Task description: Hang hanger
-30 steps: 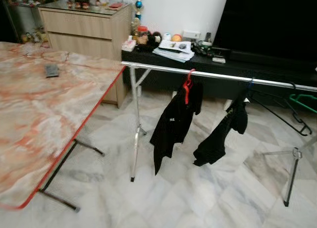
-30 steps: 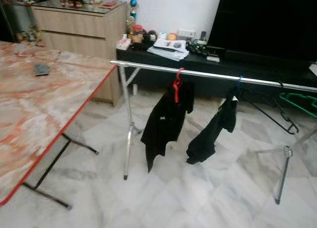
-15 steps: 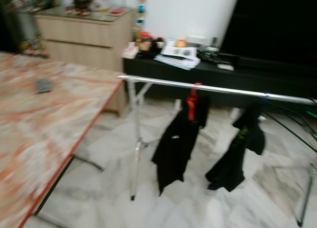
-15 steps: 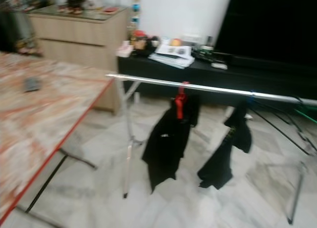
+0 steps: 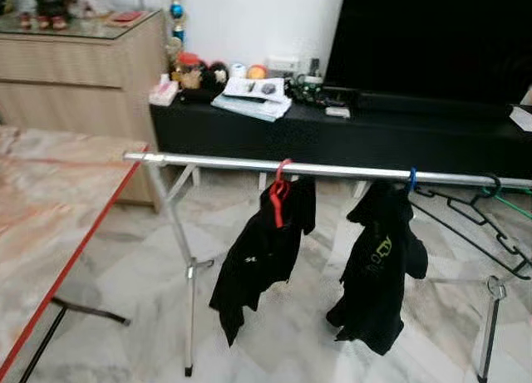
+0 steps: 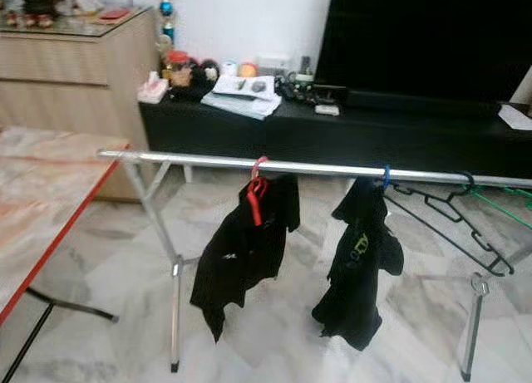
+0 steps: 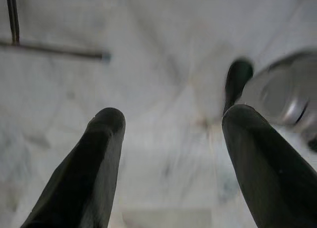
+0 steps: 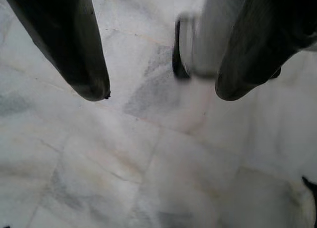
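While both my left gripper [image 7: 171, 134] and right gripper [image 8: 158, 84] hung open and empty over the floor [image 8: 148, 163], I judged an empty hanger [image 5: 474, 217] on the rail [image 5: 216, 161] worth squaring up to first.

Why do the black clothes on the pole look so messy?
Both black garments hang crooked on the silver rail. The one on the red hanger slumps to one side, trailing low. The one on the blue hook is bunched in a lump. Empty hangers dangle tilted at the far right.
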### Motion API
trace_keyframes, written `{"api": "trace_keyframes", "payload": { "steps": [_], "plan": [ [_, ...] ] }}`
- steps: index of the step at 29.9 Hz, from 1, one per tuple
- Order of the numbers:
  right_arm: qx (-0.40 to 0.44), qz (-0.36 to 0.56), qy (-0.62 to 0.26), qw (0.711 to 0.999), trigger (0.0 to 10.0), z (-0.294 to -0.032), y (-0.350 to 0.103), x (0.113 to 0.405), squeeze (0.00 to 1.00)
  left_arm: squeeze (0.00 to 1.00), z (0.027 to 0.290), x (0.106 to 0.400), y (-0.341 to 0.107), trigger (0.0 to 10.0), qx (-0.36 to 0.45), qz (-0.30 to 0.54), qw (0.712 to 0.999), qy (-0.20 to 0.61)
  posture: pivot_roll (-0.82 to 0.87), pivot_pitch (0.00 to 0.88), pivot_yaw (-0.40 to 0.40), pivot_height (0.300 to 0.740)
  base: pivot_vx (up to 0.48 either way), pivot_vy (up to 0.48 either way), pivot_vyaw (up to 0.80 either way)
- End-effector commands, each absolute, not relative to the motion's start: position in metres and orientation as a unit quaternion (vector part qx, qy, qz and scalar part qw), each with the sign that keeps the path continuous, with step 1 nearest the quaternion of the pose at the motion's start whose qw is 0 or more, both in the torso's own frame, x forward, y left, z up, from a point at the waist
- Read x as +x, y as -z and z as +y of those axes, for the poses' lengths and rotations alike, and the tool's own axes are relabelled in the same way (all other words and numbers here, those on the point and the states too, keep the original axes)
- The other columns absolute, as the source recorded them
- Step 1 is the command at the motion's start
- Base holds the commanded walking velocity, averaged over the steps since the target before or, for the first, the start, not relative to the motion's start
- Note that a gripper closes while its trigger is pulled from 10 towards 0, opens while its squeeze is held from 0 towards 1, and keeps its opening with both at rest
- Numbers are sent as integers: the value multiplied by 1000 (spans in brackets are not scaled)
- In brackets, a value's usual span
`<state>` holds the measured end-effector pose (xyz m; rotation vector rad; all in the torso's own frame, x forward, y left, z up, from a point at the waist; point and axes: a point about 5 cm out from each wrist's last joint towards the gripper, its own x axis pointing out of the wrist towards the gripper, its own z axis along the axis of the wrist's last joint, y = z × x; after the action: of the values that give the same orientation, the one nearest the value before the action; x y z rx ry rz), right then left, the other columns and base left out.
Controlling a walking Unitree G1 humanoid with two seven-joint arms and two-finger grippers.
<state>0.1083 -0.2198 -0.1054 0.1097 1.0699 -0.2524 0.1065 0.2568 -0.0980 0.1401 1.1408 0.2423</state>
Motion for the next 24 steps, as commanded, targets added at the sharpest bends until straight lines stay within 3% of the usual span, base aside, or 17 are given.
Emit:
{"api": "trace_keyframes", "payload": {
  "steps": [1,6,24],
  "plan": [
    [168,368,62,913,10000,-151,63,223,0,0,232,125,95,10000,-26,462,884,-66,155,24,-66,740,368,0,0],
    [167,345,59,922,10000,-151,60,225,0,0,233,124,95,10000,-24,464,883,-64,149,13,-67,740,353,0,0],
    [146,245,30,958,10000,-153,45,234,0,0,234,119,97,10000,-17,473,879,-64,130,2,-63,740,0,0,0]
  ]
}}
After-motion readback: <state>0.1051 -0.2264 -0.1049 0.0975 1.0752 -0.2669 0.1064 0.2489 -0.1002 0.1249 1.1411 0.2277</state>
